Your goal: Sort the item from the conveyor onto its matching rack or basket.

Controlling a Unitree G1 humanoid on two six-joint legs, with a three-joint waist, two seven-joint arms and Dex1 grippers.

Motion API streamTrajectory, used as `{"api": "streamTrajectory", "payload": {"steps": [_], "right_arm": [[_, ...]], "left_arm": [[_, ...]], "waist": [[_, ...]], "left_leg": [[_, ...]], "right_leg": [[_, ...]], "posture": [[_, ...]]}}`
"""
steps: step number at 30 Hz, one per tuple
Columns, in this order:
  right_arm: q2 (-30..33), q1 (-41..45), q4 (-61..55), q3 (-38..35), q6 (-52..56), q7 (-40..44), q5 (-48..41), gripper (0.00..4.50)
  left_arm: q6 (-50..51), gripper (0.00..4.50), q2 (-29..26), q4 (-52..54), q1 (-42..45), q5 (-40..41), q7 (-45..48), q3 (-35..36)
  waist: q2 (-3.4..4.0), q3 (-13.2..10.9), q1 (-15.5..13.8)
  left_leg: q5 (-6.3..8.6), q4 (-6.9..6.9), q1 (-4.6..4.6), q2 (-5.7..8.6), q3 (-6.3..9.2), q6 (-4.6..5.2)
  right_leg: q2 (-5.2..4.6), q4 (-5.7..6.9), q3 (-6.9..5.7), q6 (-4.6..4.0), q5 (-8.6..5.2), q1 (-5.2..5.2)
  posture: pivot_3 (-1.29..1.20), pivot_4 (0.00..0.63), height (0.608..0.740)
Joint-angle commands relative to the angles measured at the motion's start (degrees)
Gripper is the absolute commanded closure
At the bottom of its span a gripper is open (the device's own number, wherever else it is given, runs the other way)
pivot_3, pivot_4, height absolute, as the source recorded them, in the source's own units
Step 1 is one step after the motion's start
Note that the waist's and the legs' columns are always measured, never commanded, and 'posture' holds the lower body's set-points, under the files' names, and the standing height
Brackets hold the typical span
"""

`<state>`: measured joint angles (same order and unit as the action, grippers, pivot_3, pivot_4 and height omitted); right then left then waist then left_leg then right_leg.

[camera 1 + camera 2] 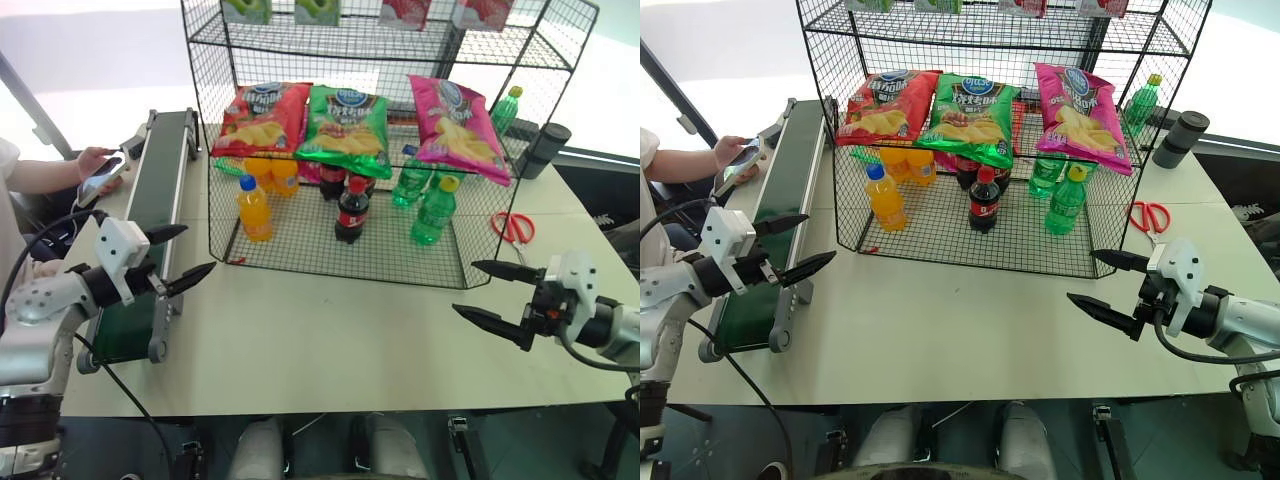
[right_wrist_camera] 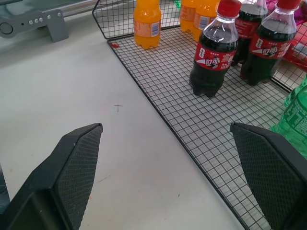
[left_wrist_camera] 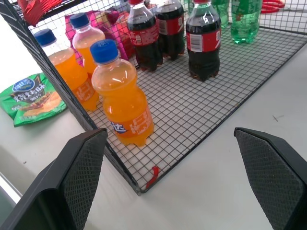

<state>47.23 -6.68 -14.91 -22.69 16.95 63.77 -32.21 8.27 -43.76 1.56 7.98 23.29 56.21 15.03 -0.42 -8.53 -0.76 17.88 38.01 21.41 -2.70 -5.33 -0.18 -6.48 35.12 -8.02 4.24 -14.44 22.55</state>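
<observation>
The item, a magenta-pink crisp bag (image 1: 455, 125), lies tilted on the right side of the middle tier of the black wire rack (image 1: 350, 275). The dark green conveyor (image 1: 160, 190) runs along the table's left side. My left gripper (image 1: 198, 250) hovers open beside the conveyor's near end, holding nothing. My right gripper (image 1: 465, 288) hovers open over the table in front of the rack's right corner, also holding nothing. Both grippers are well apart from the bag.
A red bag (image 1: 263, 115) and a green bag (image 1: 348, 120) share the tier. Orange bottles (image 1: 254, 210), cola bottles (image 1: 351, 212) and green bottles (image 1: 432, 212) stand below. Red scissors (image 1: 513, 226) lie right of the rack. A person's hand (image 1: 100, 170) holds a phone by the conveyor.
</observation>
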Motion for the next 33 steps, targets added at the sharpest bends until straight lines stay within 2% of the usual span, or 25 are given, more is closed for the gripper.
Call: {"api": "streamTrajectory", "payload": {"steps": [1,18,33], "right_arm": [[-0.13,0.10,-0.89,-0.77,-1.21,-0.33,-0.18,0.06],[0.01,0.07,-0.25,-0.82,-3.36,-0.79,1.22,0.06],[-0.15,-0.70,-0.25,-0.79,-4.57,-0.85,1.95,0.06]], "left_arm": [[-1.11,0.00,0.16,-0.58,1.63,-0.15,0.16,-0.23],[-5.10,0.00,1.89,-6.31,5.96,-2.01,1.17,-3.18],[-6.44,0.00,2.45,-7.07,6.28,-2.51,1.35,-4.18]], "waist": [[0.00,0.00,0.01],[-0.01,0.01,0.01],[-0.02,0.01,0.03]], "left_leg": [[0.00,0.00,0.00,0.00,0.00,0.00],[-0.01,0.01,-0.02,0.00,-0.01,-0.01],[-0.02,0.03,-0.03,0.00,0.00,-0.02]], "right_leg": [[0.00,0.00,0.00,0.00,0.00,0.00],[0.02,0.04,0.00,0.01,0.00,-0.01],[0.02,0.06,0.00,0.01,0.00,-0.03]], "posture": [[0.00,0.150,0.740],[0.00,0.150,0.740],[0.00,0.150,0.740]]}}
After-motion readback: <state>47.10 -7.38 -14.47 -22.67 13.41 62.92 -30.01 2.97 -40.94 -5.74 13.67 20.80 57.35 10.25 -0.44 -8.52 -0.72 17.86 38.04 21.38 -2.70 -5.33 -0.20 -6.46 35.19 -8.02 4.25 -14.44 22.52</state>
